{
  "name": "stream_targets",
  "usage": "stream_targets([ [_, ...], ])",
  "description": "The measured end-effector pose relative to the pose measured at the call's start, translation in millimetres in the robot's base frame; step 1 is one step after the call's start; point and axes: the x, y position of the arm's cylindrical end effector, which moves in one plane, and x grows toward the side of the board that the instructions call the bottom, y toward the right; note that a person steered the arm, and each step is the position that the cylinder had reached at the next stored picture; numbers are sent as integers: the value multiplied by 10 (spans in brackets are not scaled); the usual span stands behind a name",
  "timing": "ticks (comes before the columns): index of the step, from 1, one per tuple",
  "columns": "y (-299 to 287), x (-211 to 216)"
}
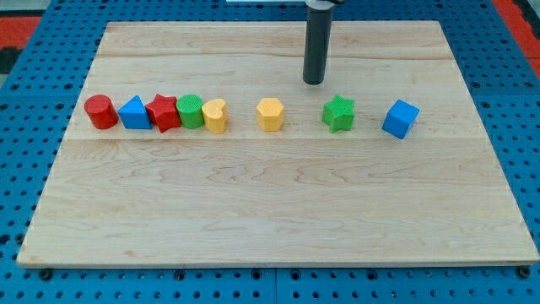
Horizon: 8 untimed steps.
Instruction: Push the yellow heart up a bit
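The yellow heart [215,116] stands on the wooden board, left of the middle, touching the green cylinder [191,111] on its left. My tip [314,82] rests on the board near the view's top, well to the upper right of the heart and apart from every block. The nearest blocks to the tip are the green star [338,113] below and to its right and the yellow hexagon [270,114] below and to its left.
A row runs across the board: red cylinder [100,111], blue triangle [134,113], red star [164,112], then the green cylinder and heart packed together. A blue cube [400,118] stands at the right end. The wooden board [278,219] lies on a blue pegboard.
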Motion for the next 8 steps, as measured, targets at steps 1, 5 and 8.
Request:
stream_targets([
  [1,-126,429],
  [5,-721,1144],
  [8,-1299,1266],
])
